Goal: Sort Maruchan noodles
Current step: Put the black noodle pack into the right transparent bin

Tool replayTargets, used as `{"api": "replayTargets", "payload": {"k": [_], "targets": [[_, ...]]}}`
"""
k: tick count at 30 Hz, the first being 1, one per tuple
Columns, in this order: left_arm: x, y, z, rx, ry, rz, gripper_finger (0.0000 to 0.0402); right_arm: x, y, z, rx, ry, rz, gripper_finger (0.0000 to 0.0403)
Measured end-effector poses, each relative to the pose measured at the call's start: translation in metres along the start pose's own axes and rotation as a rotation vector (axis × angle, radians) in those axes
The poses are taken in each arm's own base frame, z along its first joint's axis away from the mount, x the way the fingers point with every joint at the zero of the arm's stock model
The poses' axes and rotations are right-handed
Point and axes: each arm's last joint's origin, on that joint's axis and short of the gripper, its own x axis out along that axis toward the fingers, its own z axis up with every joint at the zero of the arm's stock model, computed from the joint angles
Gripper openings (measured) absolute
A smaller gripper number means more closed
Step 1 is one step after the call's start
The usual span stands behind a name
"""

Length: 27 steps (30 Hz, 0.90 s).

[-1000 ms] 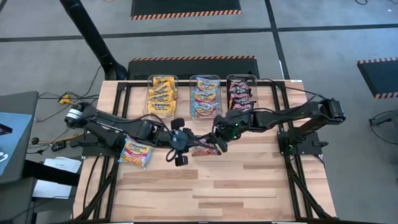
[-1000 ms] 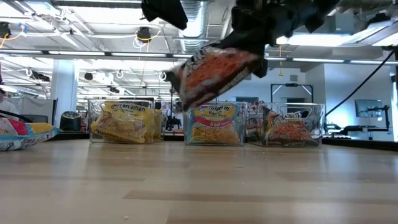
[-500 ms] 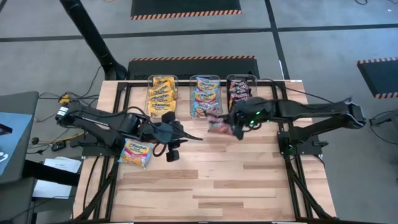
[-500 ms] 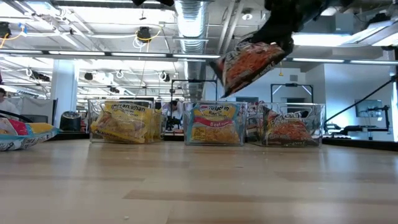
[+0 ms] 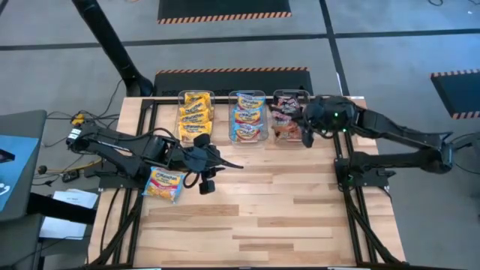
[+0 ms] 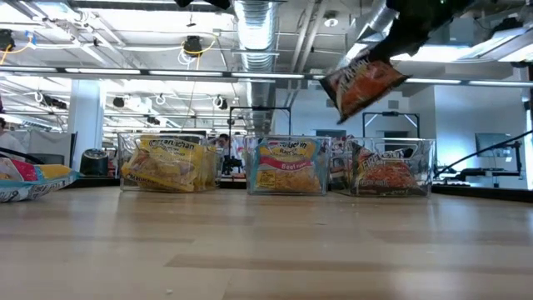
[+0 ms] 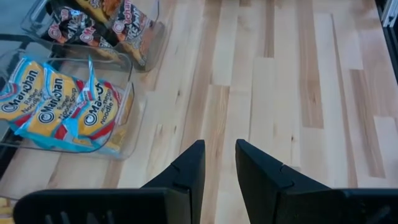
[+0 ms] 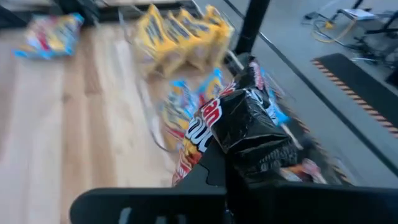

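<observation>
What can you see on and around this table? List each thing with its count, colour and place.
Bins: three, clear plastic, in a row at the table's far edge.
Yellow packets: several, in the left bin.
Blue packets: several, blue and yellow, in the middle bin.
Black packets: several, black-red, in the right bin.
Held packet: one, black-red, in the air above the right bin.
Loose packet: one, blue and yellow, on the table's left side.
Table: one, light wood.
Left hand: empty, fingers parted, mid-table.
Right hand: shut on the held packet.
</observation>
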Motion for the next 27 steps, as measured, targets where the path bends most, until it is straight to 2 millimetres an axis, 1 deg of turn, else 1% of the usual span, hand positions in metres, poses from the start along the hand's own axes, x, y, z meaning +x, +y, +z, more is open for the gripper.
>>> {"api": "replayTargets", "payload": {"k": [4,7,14,17,24,27], "targets": [[0.0,0.0,0.0,0.0,0.001,-0.002,0.0078,-0.001,-0.013,-0.006,-0.041,0.045,-0.025,0.0006],[0.0,0.0,0.0,-0.001,0.001,-0.002,0.0078,-0.001,-0.022,-0.009,-0.04,0.074,-0.03,0.0006],[0.0,0.0,0.0,-0.002,0.0,-0.002,0.0078,0.001,-0.036,-0.017,-0.051,0.129,0.022,0.0006],[0.0,0.0,0.0,-0.003,0.0,-0.001,0.0078,0.007,-0.042,-0.022,-0.064,0.177,0.031,0.0006],[0.0,0.0,0.0,-0.003,0.0,-0.001,0.0078,0.026,-0.051,-0.029,-0.045,0.222,0.134,0.0006],[0.0,0.0,0.0,-0.001,0.005,0.001,0.0078,0.032,-0.051,-0.031,-0.028,0.23,0.186,0.0006]]}}
